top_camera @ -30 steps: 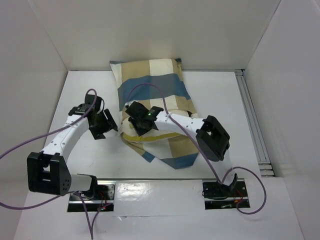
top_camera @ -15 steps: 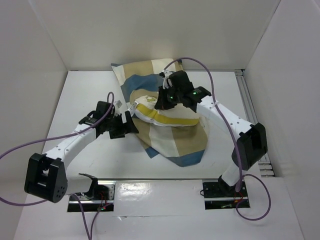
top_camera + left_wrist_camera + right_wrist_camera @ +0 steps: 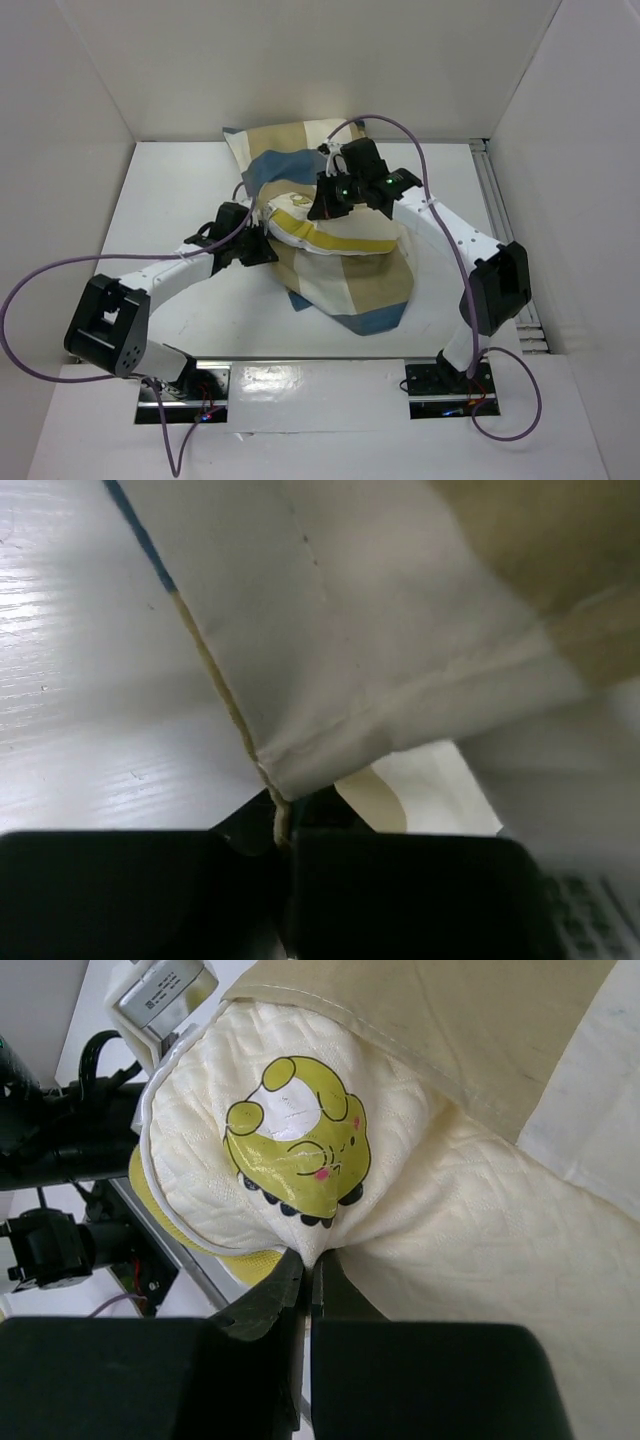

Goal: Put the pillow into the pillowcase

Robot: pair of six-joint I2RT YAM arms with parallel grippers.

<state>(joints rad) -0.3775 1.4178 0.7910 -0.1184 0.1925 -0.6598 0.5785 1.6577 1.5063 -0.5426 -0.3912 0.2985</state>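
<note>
So, the pillow (image 3: 290,212) is only partly inside the pillowcase (image 3: 350,285): one long, plump quilted cream side, with its yellow emblem (image 3: 295,1140) and olive-yellow band, shows across the middle of the bundle. The bundle sits mid-table and runs up to the far edge, with bare white table (image 3: 170,190) showing toward the left, right and near edges. Right jaws are clenched on a pinch of pillow fabric just below the emblem. Left jaws are grasping the pillowcase hem right beside that exposed side. The case looks limp, checked blue, tan and white.
</note>
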